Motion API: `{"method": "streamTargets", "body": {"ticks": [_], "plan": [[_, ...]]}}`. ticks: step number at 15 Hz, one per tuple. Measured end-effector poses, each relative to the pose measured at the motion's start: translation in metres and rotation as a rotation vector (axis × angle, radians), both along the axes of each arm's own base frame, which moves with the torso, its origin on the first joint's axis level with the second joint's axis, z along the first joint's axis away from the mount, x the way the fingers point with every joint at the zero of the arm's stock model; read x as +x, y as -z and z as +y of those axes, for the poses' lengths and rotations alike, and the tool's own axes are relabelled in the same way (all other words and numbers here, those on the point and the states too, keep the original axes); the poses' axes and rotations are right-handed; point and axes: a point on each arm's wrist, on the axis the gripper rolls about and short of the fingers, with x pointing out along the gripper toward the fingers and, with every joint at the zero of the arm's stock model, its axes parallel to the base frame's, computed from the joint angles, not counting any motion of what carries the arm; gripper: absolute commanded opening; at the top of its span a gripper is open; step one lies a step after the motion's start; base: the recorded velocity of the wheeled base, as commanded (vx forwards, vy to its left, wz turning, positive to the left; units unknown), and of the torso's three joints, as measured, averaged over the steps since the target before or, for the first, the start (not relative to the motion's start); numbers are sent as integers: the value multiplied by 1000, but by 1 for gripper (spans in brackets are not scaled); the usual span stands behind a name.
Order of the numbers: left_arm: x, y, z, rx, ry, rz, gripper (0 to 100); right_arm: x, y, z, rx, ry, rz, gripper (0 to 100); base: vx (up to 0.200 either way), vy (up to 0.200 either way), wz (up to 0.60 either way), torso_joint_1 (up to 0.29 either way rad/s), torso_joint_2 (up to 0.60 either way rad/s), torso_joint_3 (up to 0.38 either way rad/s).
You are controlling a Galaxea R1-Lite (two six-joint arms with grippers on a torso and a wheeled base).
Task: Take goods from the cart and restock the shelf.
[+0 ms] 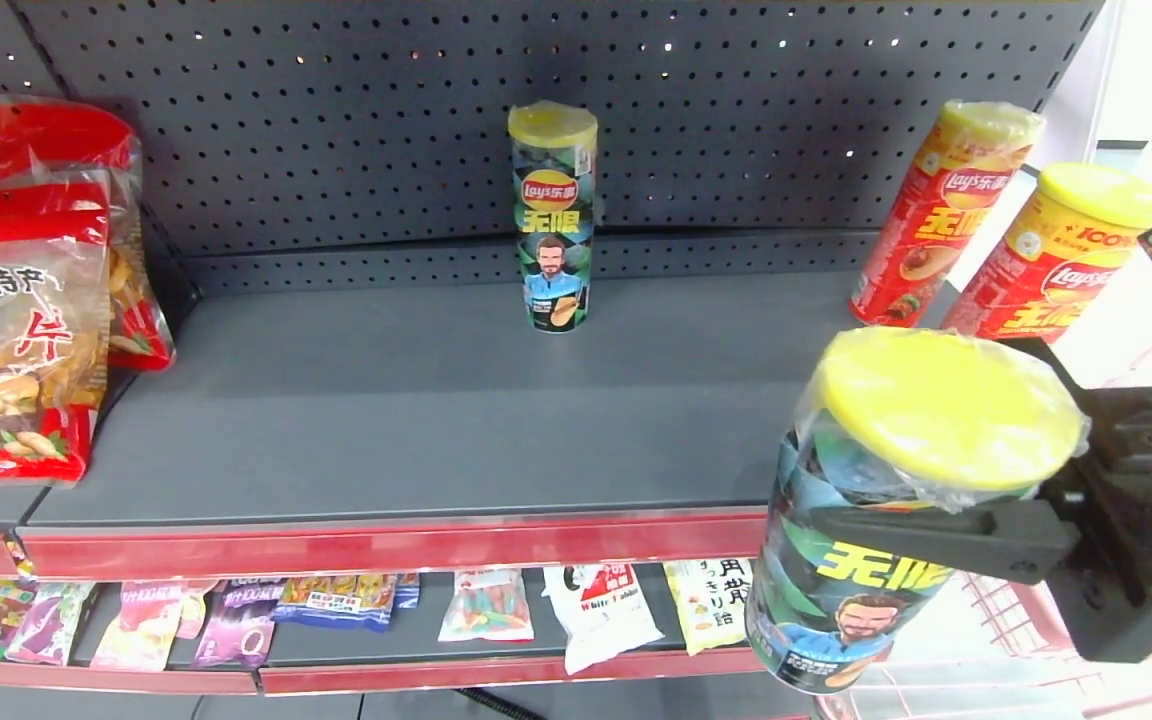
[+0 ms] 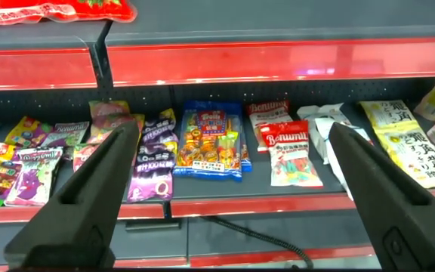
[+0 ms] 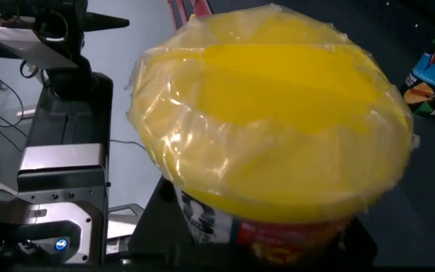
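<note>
Grey pegboard (image 1: 336, 120) backs a dark grey shelf (image 1: 386, 420) edged with a red rail. One green chip can (image 1: 551, 220) with a yellow lid stands upright at the centre back of the shelf, close to the backboard.

At the lower right of the head view the right gripper (image 1: 886, 490) is clamped on a second green chip can (image 1: 946, 405). A black finger (image 1: 936, 540) crosses its front just under the film-wrapped yellow lid. This held can hangs slightly tilted in front of the rail, off the right end of the shelf and well apart from the standing can. The right arm comes in from the right edge of the frame, roughly level. The right wrist view looks down on the lid (image 3: 270, 106), with the standing can (image 3: 433, 72) far beyond it.

Two red chip cans (image 1: 936, 215) (image 1: 1051, 255) lean at the upper right, above pink cart wire (image 1: 996, 620). Red snack bags (image 1: 16, 330) crowd the left edge.

The left gripper (image 2: 232, 196) has its fingers (image 2: 89, 196) spread wide and holds nothing, facing the candy packets (image 2: 206, 143) on the lower shelf.
</note>
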Motion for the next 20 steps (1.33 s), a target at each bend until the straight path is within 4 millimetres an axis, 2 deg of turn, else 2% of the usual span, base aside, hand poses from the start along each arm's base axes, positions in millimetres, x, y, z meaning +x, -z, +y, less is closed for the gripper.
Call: {"method": "streamTargets", "body": {"ticks": [3,16,18,20], "plan": [[0,0,0,0,0,0,100,-2,2,-1,-3,7,1,0,200,0,0,-1,7,7],[0,0,0,-3,0,0,100,-1,0,-1,0,7,-3,0,0,0,0,0,0,0],[0,0,0,-3,0,0,100,-1,0,-1,-1,7,-3,0,200,0,0,2,5,0],[0,0,0,-2,0,0,100,-1,1,-1,-2,7,0,0,0,0,0,0,0,0]]}}
